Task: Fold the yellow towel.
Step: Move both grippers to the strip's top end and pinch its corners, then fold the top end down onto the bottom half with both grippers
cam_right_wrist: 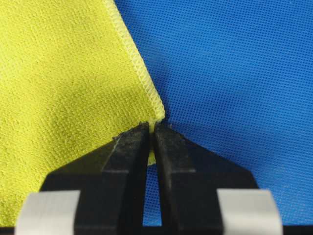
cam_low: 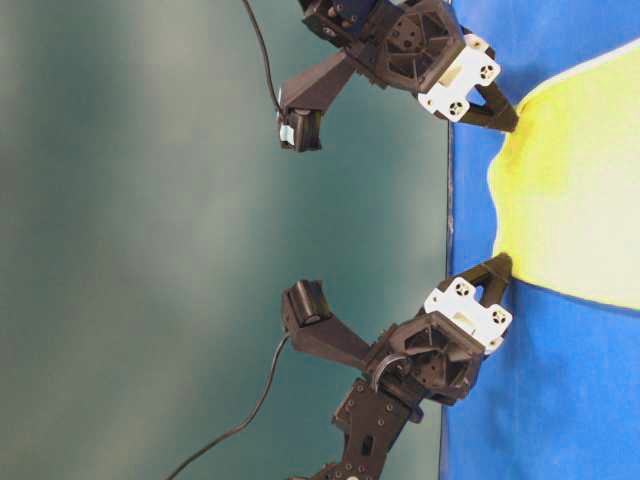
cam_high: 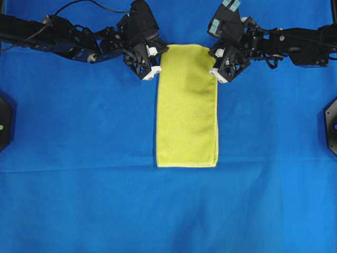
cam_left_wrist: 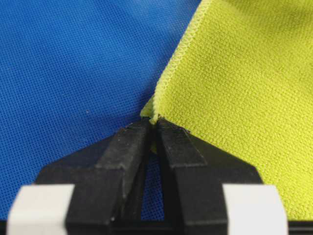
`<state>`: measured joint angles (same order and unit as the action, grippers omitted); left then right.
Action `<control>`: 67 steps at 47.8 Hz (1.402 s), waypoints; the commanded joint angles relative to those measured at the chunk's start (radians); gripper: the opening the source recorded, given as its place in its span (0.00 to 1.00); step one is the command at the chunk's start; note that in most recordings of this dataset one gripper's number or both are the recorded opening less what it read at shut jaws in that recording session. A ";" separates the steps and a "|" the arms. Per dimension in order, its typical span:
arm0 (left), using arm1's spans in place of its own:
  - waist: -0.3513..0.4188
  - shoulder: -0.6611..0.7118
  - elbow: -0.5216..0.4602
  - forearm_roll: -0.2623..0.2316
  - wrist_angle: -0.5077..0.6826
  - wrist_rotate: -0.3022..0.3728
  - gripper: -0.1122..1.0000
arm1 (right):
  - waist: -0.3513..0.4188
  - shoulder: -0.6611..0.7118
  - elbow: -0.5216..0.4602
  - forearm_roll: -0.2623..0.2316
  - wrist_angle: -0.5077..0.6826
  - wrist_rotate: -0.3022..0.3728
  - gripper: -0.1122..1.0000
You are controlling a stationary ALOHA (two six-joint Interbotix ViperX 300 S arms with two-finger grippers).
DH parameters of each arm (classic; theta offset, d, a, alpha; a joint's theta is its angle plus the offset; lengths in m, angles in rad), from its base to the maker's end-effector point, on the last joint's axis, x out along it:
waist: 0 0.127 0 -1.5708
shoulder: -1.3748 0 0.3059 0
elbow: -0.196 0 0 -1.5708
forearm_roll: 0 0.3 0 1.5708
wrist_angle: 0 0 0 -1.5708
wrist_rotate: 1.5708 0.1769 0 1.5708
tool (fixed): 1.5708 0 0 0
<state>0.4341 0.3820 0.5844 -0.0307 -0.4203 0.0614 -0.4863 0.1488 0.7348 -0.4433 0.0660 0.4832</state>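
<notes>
The yellow towel (cam_high: 187,105) is a bright yellow-green with a paler stitched hem, plain otherwise. Under it lies a vivid blue sheet (cam_high: 79,158) with a fine dotted weave (seen up close). Both grippers are black with white blocks behind the fingers (cam_left_wrist: 132,147).

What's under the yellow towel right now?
The yellow towel lies on the blue sheet, which shows all around it. Its bottom edge shows a single hemmed layer, so it is not folded yet. Anything else beneath the towel is covered and cannot be seen.
</notes>
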 commanded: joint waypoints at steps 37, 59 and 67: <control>-0.032 -0.190 -0.020 0.002 0.100 0.098 0.14 | 0.012 -0.239 0.003 -0.003 0.138 -0.003 0.16; -0.219 -0.311 0.087 0.002 0.166 0.066 0.14 | 0.244 -0.298 0.046 0.035 0.187 0.038 0.16; -0.350 -0.325 0.124 0.002 0.193 0.032 0.14 | 0.380 -0.313 0.067 0.037 0.212 0.114 0.16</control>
<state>0.1319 0.0874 0.7087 -0.0307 -0.2347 0.1104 -0.1626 -0.1427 0.8038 -0.4096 0.2700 0.5691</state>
